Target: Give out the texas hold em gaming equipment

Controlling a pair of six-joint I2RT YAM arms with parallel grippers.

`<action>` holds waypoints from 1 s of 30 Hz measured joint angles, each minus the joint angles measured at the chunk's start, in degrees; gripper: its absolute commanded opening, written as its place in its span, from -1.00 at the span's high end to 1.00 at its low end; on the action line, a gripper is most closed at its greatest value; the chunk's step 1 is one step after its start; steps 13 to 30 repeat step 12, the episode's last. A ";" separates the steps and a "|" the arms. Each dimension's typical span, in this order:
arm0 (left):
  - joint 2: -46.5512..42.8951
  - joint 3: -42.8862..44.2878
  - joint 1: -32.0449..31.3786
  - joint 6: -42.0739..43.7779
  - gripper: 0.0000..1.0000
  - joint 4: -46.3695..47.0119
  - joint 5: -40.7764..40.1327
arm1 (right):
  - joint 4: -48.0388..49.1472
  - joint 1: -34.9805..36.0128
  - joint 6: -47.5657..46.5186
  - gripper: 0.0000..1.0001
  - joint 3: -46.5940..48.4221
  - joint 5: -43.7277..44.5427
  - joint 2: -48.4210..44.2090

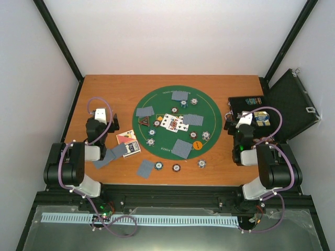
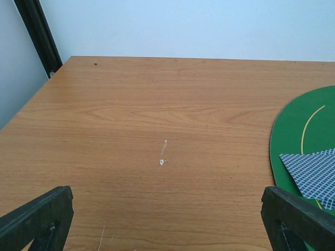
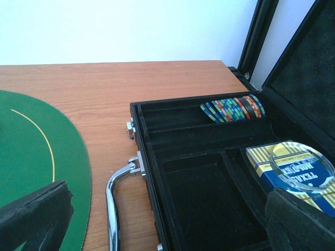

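Grey-blue-backed cards [image 1: 183, 148] lie on the round green mat [image 1: 162, 102], and others [image 1: 146, 168] lie on the wood in front of it. Face-up cards [image 1: 171, 122], a red-black triangular marker [image 1: 144, 121], an orange disc [image 1: 197, 145] and striped chips [image 1: 206, 136] also sit on the mat. A row of chips [image 3: 234, 107] stands in the black case [image 3: 152, 151]. My left gripper [image 2: 166, 209] is open over bare wood left of the mat, holding nothing. My right gripper [image 3: 170, 204] is open above the case's near edge, with nothing in it.
The case's lid [image 1: 290, 104] stands open at the right wall, and its chrome handle [image 3: 112, 193] points toward the mat. A blue-yellow card box [image 3: 293, 175] with a clear disc lies in the case. Another card box [image 1: 128, 142] lies near my left arm.
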 measured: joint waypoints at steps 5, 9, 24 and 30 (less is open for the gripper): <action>0.00 0.02 0.00 0.00 -1.00 -0.04 -0.24 | 0.11 -0.02 -0.07 -1.00 -0.07 -0.48 0.00; 0.00 0.00 0.00 0.00 -1.00 -0.04 -0.24 | 0.09 -0.02 -0.04 -1.00 -0.07 -0.66 0.00; 0.00 0.00 0.00 0.00 -1.00 -0.04 -0.24 | 0.09 -0.02 -0.07 -1.00 -0.07 -0.76 0.00; 0.00 0.00 0.00 0.00 -1.00 -0.04 -0.24 | 0.09 -0.02 -0.07 -1.00 -0.07 -0.76 0.00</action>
